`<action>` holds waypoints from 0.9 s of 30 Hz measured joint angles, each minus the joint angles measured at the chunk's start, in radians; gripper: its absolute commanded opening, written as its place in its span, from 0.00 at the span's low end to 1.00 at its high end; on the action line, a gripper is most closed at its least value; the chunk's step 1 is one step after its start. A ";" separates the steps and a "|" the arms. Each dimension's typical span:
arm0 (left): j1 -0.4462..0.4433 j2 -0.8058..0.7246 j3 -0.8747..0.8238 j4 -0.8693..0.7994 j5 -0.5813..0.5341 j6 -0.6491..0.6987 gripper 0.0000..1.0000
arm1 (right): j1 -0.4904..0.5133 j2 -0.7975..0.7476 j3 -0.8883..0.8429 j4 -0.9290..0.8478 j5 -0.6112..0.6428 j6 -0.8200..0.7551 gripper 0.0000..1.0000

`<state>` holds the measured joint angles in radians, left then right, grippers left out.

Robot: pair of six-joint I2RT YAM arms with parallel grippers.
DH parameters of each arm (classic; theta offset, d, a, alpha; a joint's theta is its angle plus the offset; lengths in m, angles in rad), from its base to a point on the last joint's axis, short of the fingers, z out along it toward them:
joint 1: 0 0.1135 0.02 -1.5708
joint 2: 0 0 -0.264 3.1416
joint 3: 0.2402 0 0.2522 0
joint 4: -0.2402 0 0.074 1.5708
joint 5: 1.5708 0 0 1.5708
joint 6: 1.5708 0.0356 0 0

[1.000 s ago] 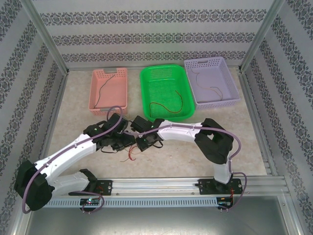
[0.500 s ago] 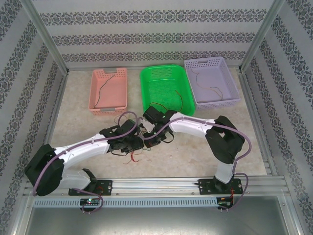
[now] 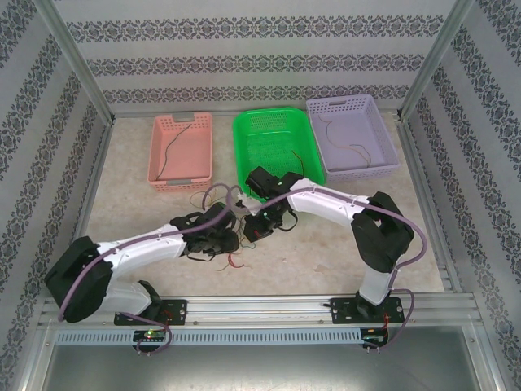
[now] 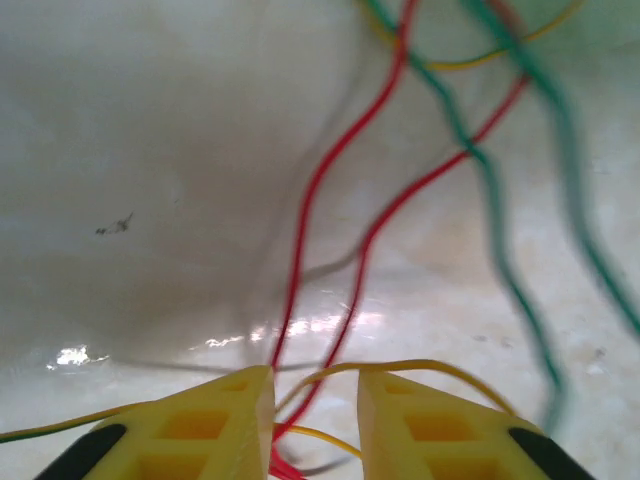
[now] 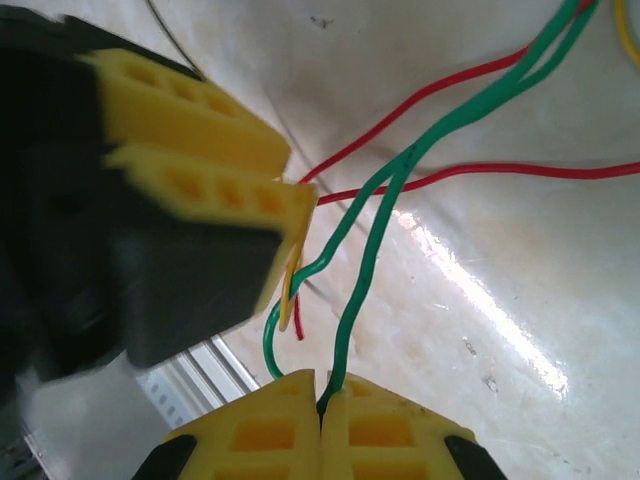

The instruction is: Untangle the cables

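Pale marbled table (image 3: 342, 261), patterned walls all round. Pink basket (image 3: 183, 119) sits left of the green basket (image 3: 273, 114). Loose tangle of cables (image 4: 300, 230) lies on the table just in front of the green basket's near-left corner. Left gripper (image 4: 315, 375) is at the tangle with its fingers a narrow gap apart; red and yellow strands run through the gap and are not clearly pinched. Right gripper (image 5: 322, 385), close beside it, has its fingers pressed together on a green cable (image 5: 370, 250). Purple basket (image 3: 342, 101) sits right of the green basket.
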<state>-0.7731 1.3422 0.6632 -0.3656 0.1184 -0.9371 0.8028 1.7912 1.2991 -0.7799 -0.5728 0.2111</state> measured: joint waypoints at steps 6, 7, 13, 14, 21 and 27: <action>0.000 0.090 0.001 0.048 -0.049 -0.017 0.11 | 0.000 -0.031 0.002 -0.035 -0.012 -0.033 0.00; 0.001 0.110 0.008 0.058 -0.057 -0.018 0.10 | 0.000 -0.036 0.002 -0.042 -0.019 -0.036 0.00; 0.014 0.140 0.020 0.109 -0.106 -0.071 0.05 | 0.000 -0.072 -0.020 -0.066 -0.048 -0.052 0.00; 0.023 0.139 0.019 0.121 -0.111 -0.082 0.05 | 0.000 -0.084 -0.032 -0.069 -0.052 -0.055 0.00; 0.109 0.137 0.008 0.167 -0.114 -0.123 0.09 | 0.000 -0.218 -0.131 -0.083 -0.075 -0.058 0.00; 0.114 0.055 0.044 0.105 -0.101 -0.149 0.45 | -0.031 -0.357 -0.154 -0.080 -0.051 -0.034 0.00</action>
<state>-0.6590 1.3975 0.7074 -0.2607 0.0170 -1.0859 0.7719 1.4338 1.1450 -0.8600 -0.6239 0.1776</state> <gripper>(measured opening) 0.396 0.056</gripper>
